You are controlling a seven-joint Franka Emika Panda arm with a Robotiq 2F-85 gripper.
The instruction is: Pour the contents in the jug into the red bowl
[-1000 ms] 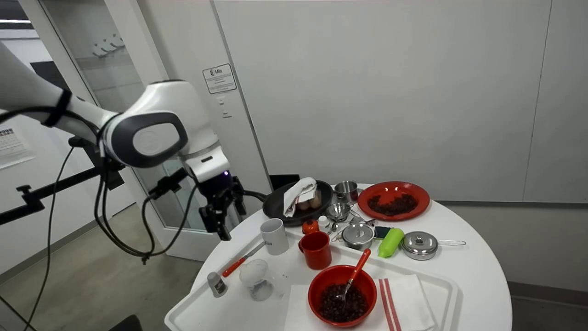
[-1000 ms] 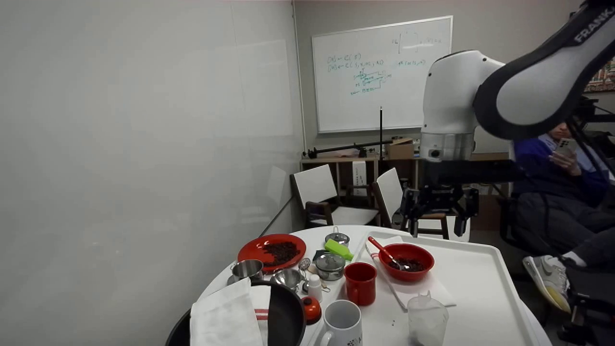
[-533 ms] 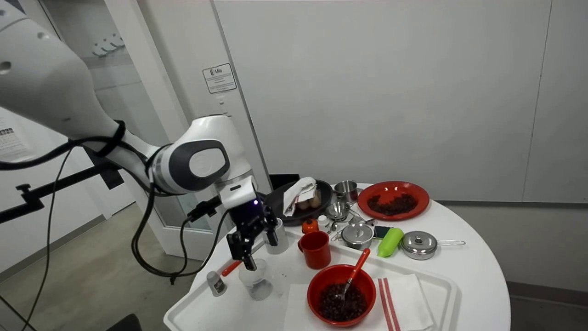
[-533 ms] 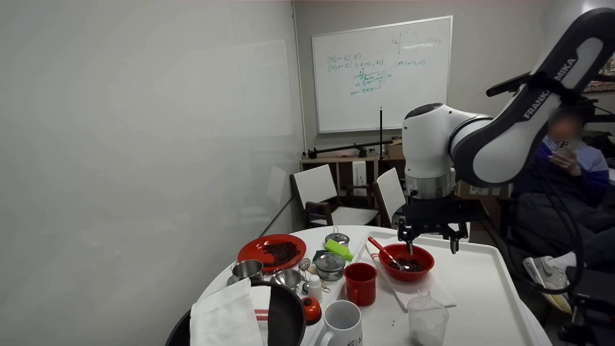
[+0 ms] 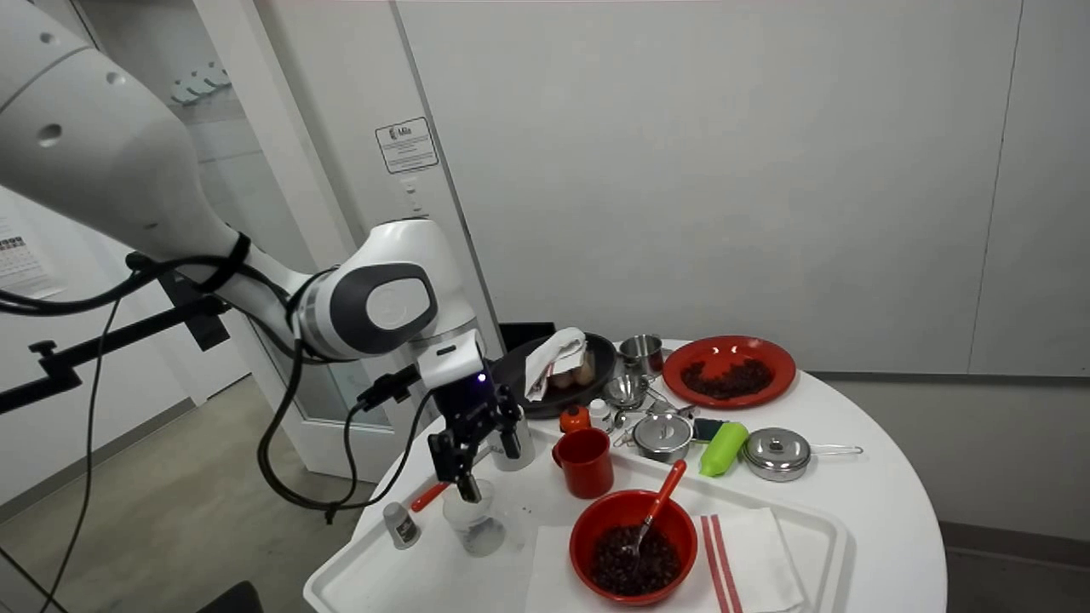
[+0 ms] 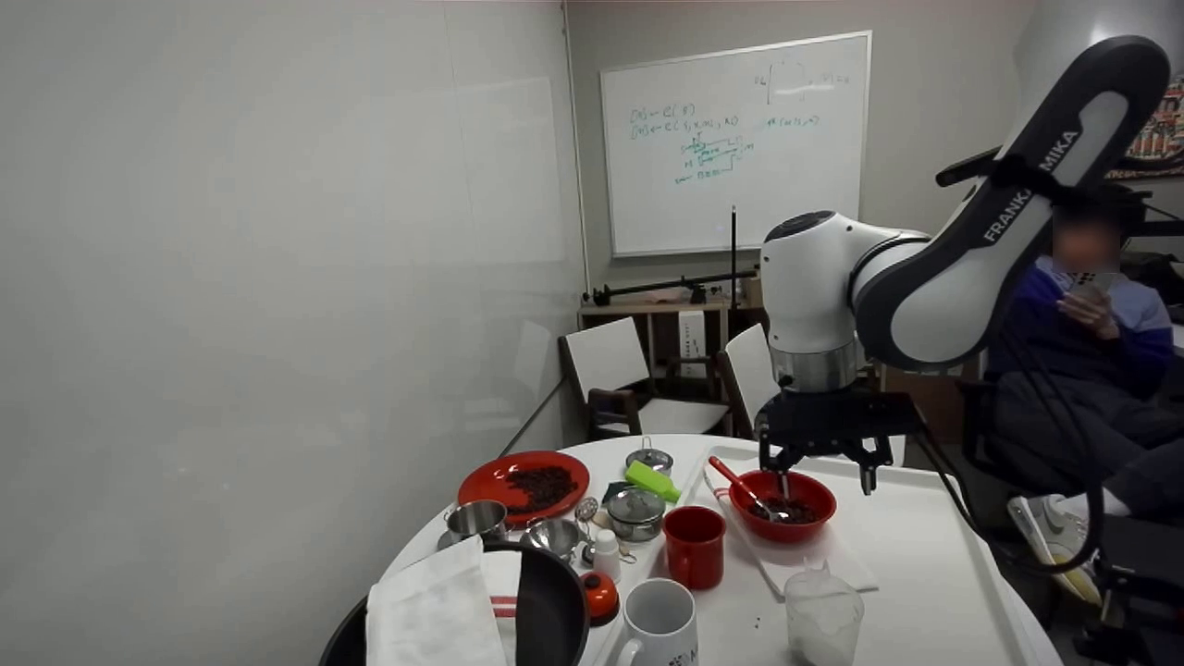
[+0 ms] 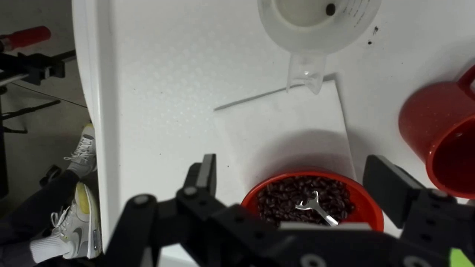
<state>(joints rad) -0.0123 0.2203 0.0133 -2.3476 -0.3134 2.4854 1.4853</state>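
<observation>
Closest in the wrist view, the gripper (image 7: 292, 167) has its fingers (image 7: 389, 189) wide apart, at 9 o'clock and 3 o'clock, with nothing held. Past them, seen in the gap, is the red bowl (image 7: 365, 207). It has lots of dark beans (image 7: 282, 202) and a shiny spoon or fork (image 7: 322, 213) in it, and it sits on a white cloth (image 7: 274, 122).

Out at 12 o'clock from the fingers is the jug (image 7: 315, 40), standing upright on the tray (image 7: 156, 111) and apart from them. Its handle (image 7: 306, 70) points to 6 o'clock, right at the bowl. I can see one dark bit (image 7: 330, 9) inside, but the top of this view cuts the jug off, so I can't tell how much it holds.

I think the jug must be picked up next, since nothing is holding it. The gripper would need to go to 12 o'clock, then down, and squeeze the jug's sides from 9 and 3. That would leave the handle free between the fingers. The red cup (image 7: 434, 111) is near, between 2 and 3 o'clock, so the finger on that side might bump it.

Farther away, in an exterior view, the red plate (image 6: 486, 481) is at 9 o'clock from the fingers. Way back, at 2 o'clock, a person (image 6: 1138, 333) is sitting.
</observation>
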